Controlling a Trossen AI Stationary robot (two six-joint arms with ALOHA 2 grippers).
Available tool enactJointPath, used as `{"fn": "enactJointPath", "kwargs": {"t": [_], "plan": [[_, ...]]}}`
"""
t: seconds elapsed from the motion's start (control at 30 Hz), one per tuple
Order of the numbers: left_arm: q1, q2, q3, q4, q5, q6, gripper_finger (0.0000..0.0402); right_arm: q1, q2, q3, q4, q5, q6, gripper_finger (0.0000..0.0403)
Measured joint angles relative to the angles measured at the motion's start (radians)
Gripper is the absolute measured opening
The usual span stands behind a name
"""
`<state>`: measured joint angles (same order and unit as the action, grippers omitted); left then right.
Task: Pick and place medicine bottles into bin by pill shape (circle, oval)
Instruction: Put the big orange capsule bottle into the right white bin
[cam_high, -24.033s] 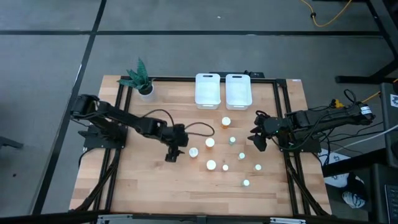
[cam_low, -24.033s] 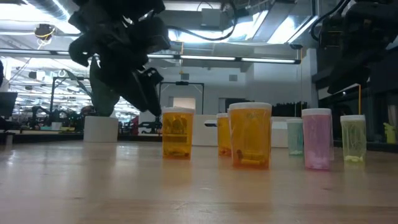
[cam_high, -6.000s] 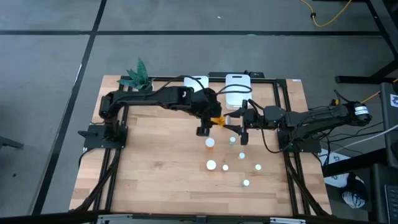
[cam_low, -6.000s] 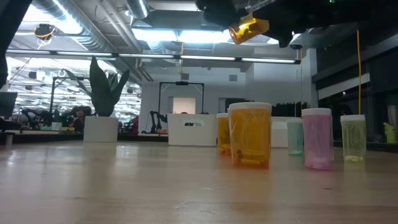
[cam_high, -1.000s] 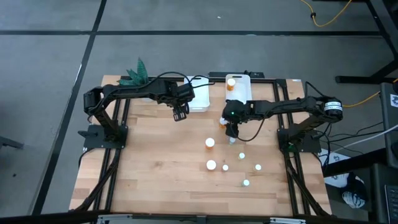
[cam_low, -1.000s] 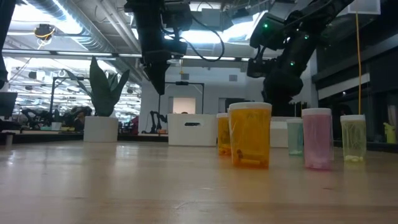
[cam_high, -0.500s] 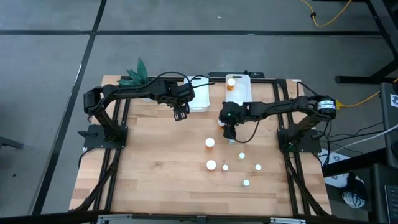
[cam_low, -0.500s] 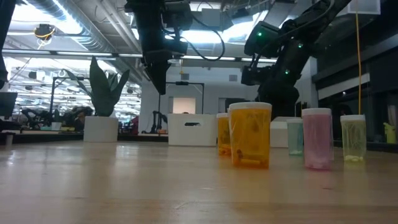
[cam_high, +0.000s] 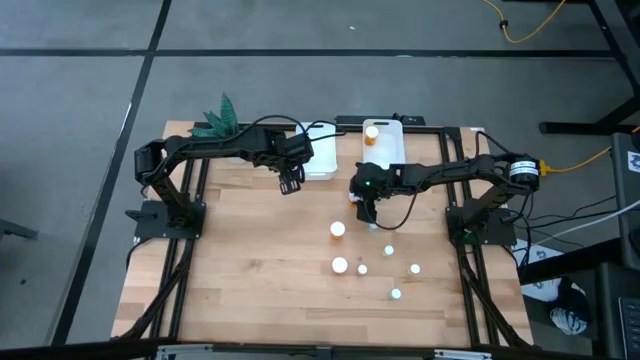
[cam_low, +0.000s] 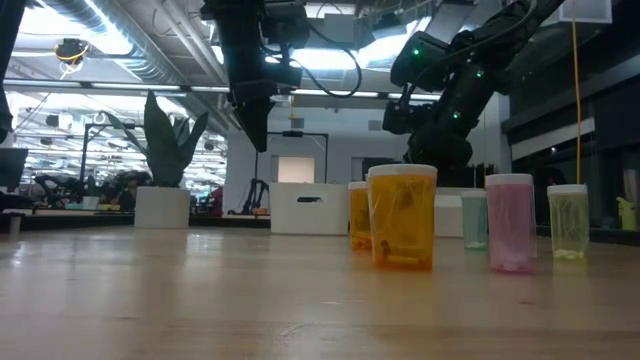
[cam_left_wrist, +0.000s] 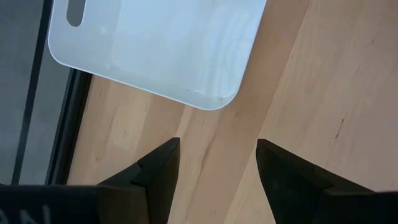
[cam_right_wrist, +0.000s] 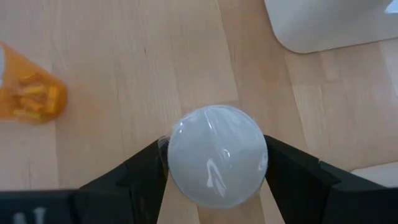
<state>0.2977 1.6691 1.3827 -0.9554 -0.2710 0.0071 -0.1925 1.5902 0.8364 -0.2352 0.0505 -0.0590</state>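
Observation:
My right gripper is low over the middle of the table, shut on a white-capped bottle; the cap hides the bottle's body. An orange bottle stands just in front of it and also shows in the right wrist view. Several smaller pale bottles stand nearer the table's front. One orange bottle lies in the right white bin. My left gripper is open and empty above the table, by the near corner of the left white bin. My right gripper pinches the bottle's white cap by its rim between its two fingers, one on each side. The fingers come from above, pointing down. The cap hides the bottle's foot, so I cannot tell whether it is on the table.
A potted green plant stands at the far left corner. Black frame rails run along the table's left and right sides. In the low view a large orange bottle, a pink one and a greenish one stand near the front.
My right gripper has gone a little toward the table's left edge, coming down low over the white-capped bottle.

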Motion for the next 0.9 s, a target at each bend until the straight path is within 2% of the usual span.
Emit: {"fn": "enactJointPath", "kwargs": {"t": [0.2, 0.33, 0.47, 0.63, 0.73, 0.9], "plan": [[0.000, 0.000, 0.000, 0.000, 0.000, 0.000, 0.0202, 0.000, 0.000, 0.000, 0.000, 0.000, 0.003, 0.0209], [0.000, 0.000, 0.000, 0.000, 0.000, 0.000, 0.0202, -0.001, -0.011, 0.023, -0.039, 0.007, 0.055, 0.0209], [0.000, 0.000, 0.000, 0.000, 0.000, 0.000, 0.0202, -0.004, -0.066, 0.091, -0.116, 0.076, 0.082, 0.0217], [0.000, 0.000, 0.000, 0.000, 0.000, 0.000, 0.0202, -0.019, -0.159, 0.212, -0.296, 0.165, 0.084, 0.0210], [0.000, 0.000, 0.000, 0.000, 0.000, 0.000, 0.0202, -0.071, -0.215, 0.260, -0.375, 0.207, 0.095, 0.0213], [0.000, 0.000, 0.000, 0.000, 0.000, 0.000, 0.0202, -0.231, -0.275, 0.246, -0.382, 0.210, 0.133, 0.0218]]}}
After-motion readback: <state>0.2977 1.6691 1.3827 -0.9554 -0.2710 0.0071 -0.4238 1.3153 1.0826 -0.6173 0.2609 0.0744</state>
